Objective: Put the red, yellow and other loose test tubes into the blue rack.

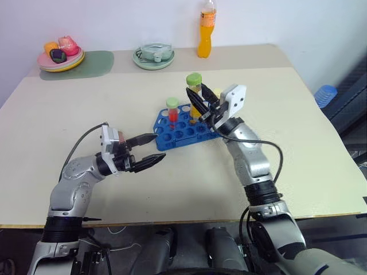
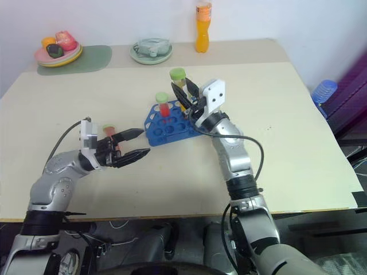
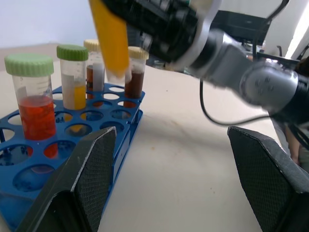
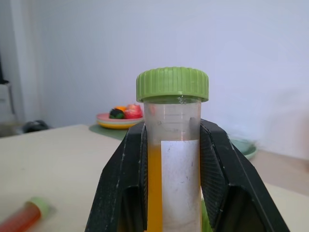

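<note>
**Right gripper holds the yellow tube above the rack**

Clamped between the two fingers of my right gripper [image 1: 198, 98] is the yellow tube [image 4: 173, 159] with a green cap, and it stands upright just over the far side of the blue rack [image 1: 182, 130]. My left gripper [image 1: 150, 150] has its fingers spread wide with nothing between them, close to the near left end of the rack.

In the rack, a red tube [image 1: 172, 112] with a green cap stands upright. The left wrist view shows more tubes there: a second green-capped tube [image 3: 73, 77] with yellow-orange liquid and two brown tubes [image 3: 134, 72] with cream caps. One more reddish tube [image 4: 26, 215] lies loose on the table, near my left hand I think, but the view is poor.

The table [image 1: 69, 137] is beige. At its far edge are stacked plates [image 1: 61, 59] with toy food on a green mat, a pale green dish [image 1: 153, 56] and an orange bottle [image 1: 206, 31]. The wall behind is white.

My right forearm reaches forward and its gripper points upward. My left arm is bent, its gripper pointing about level toward the rack.
</note>
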